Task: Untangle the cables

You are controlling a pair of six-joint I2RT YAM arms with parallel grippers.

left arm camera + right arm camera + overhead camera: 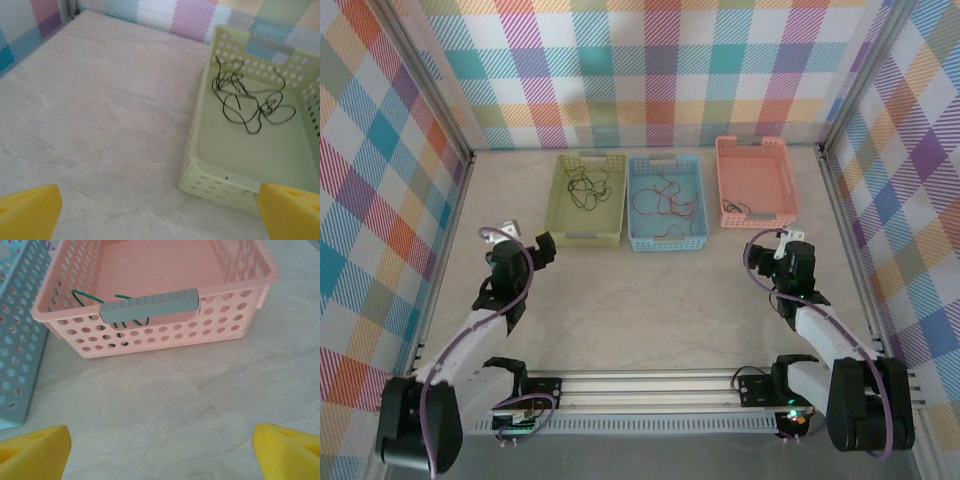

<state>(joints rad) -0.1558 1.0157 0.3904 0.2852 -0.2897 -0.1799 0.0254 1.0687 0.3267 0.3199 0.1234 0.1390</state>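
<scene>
The cables lie sorted in three baskets at the back of the table. A dark cable (586,186) (247,97) is squiggled in the yellow-green basket (560,205) (200,150). A red-orange cable (667,200) rests in the blue basket (633,210) (15,340). A green cable (735,207) (85,297) sits at the near left corner of the pink basket (721,185) (165,337), partly behind its grey handle. My left gripper (542,243) (160,220) hovers open over bare table, just near-left of the yellow-green basket. My right gripper (783,238) (160,455) is open in front of the pink basket, holding nothing.
Checked walls close in the table on the left, back and right. A metal rail (650,385) with both arm bases runs along the near edge. The marble-look tabletop (650,310) stretches between the arms and the baskets.
</scene>
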